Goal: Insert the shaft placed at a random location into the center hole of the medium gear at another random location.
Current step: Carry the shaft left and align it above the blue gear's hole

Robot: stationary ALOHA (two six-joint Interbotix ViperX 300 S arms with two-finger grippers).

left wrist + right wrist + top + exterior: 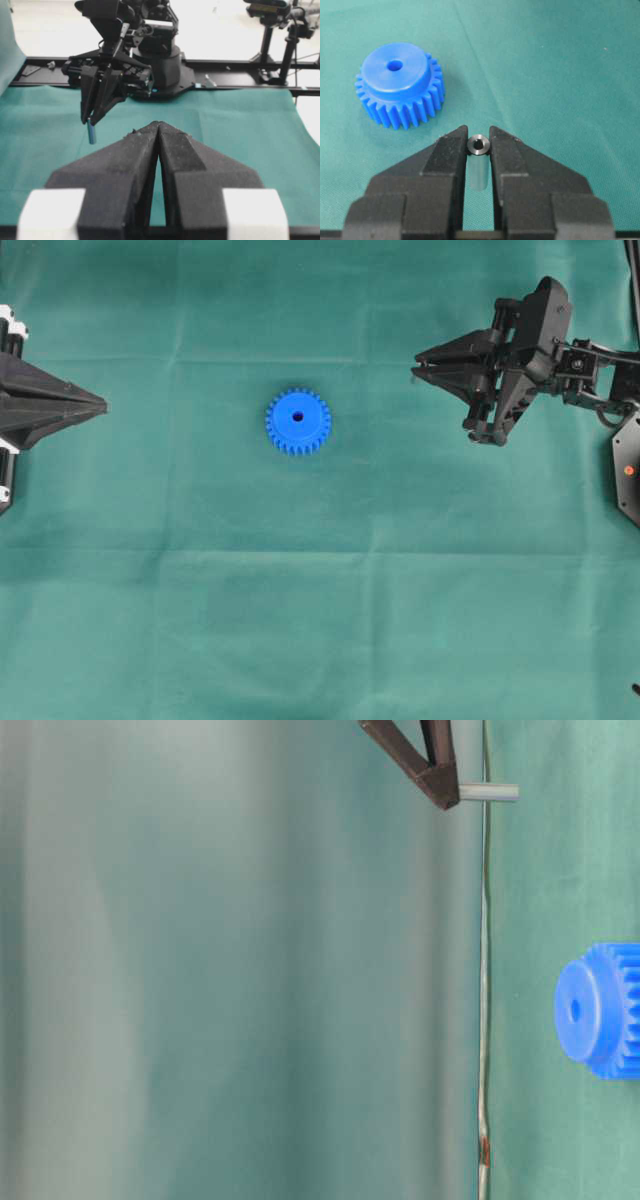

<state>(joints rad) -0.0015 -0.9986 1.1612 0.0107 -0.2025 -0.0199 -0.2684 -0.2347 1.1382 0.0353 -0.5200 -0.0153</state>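
Note:
The medium gear is bright blue and lies flat on the green cloth near the middle; its dark center hole faces up. My right gripper hovers to the right of the gear, shut on the shaft, a small silver-grey pin clamped upright between the fingertips. In the right wrist view the gear sits ahead and to the left of the pin. From table level the shaft sticks out of the fingertips, off the cloth. My left gripper rests at the left edge, shut and empty.
A green cloth covers the whole table. The right arm's base stands at the right edge. Black rails and camera stands lie beyond the cloth's far edge in the left wrist view.

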